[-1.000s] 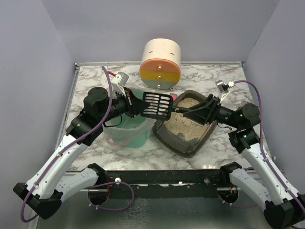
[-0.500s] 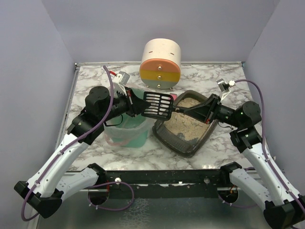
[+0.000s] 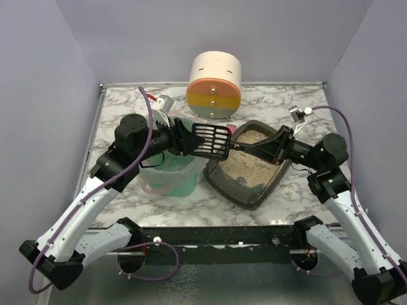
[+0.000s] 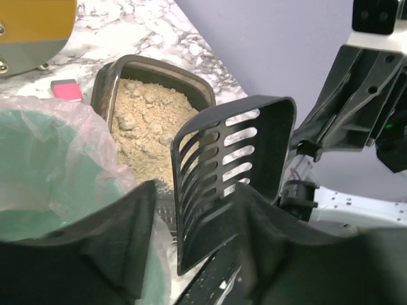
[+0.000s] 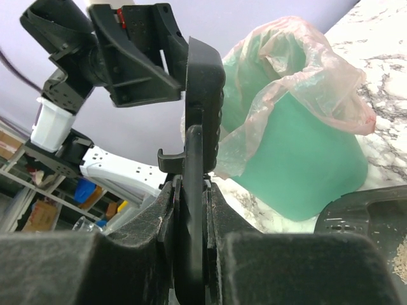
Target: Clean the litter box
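The litter box (image 3: 219, 182) is a dark grey tray of beige litter, right of centre; its far end (image 4: 103, 81) shows in the left wrist view. A black slotted scoop (image 3: 213, 140) hangs in the air between the arms. My right gripper (image 3: 272, 148) is shut on the scoop's handle (image 5: 194, 159), which runs up between the two pads. My left gripper (image 4: 194, 210) stands open around the scoop's head (image 4: 232, 165), with a gap between the left finger (image 4: 130, 216) and the scoop. The scoop's basket looks empty.
A green bin (image 3: 170, 176) with a clear bag liner stands left of the litter box, under my left gripper. A cream, orange and yellow cylinder (image 3: 214, 86) lies at the back. A small pink object (image 4: 65, 89) rests on the marble between the bin and the tray.
My right gripper has shut on the scoop's handle. The left gripper's jaws have then opened off the scoop's head. The scoop has stayed almost where it was.
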